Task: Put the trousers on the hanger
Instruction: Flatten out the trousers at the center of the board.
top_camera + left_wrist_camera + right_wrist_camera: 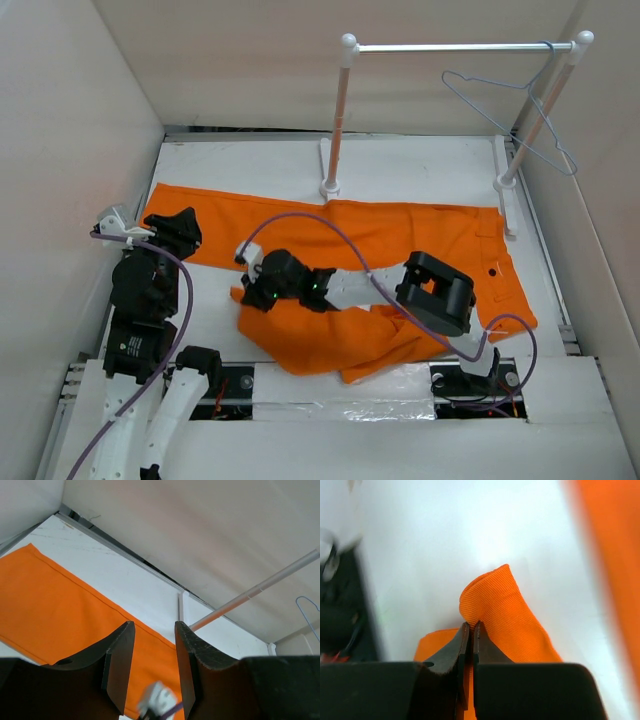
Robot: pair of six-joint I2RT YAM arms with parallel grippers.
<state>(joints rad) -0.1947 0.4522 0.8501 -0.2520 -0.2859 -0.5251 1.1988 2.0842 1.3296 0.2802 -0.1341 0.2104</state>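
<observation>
The orange trousers lie flat on the white table, waist at the right. One leg stretches left along the back and the other is bunched toward the front. My right gripper is shut on a raised fold of the front leg's cloth, with its tips pinching the fold. My left gripper is open and empty over the left end of the far leg, apart from it. The pale hanger hangs from the rack's crossbar at the back right, and part of it shows in the left wrist view.
A white two-post rack with a silver crossbar stands at the back of the table, its left post just behind the trousers. Pale walls close in on the left, back and right. Purple cables loop over the right arm.
</observation>
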